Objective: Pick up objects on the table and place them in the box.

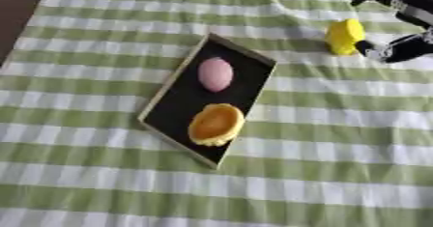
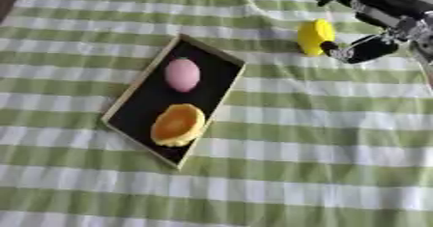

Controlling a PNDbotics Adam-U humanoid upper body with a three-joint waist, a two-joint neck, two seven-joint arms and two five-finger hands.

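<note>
**Right hand at yellow object, upper right of table**

The black right hand [image 2: 372, 25] enters from the upper right corner. A bright yellow rounded object [image 2: 315, 36] sits just at its left side, on the green-and-white striped tablecloth [image 1: 338, 139]. One dark finger arches above and beyond the yellow object; a lower digit reaches to its near right edge and appears to touch it. The fingers are spread wide with the yellow object at the mouth of the gap between them. The object is merely flanked, not pinched, and it rests on the cloth.

The shallow rectangular box [image 1: 173, 83], with a pale wooden rim and a black floor, lies askew near the middle of the table, well apart from the yellow object and to its lower left. Inside it, a pink egg-shaped object [image 1: 215, 74] occupies the far half, and a round orange-yellow, tart-like object [image 1: 216, 124] occupies the near half. The two lie close together but apart.

No writing, brand or label can be read on any item.

The left hand shows in neither view.
</note>
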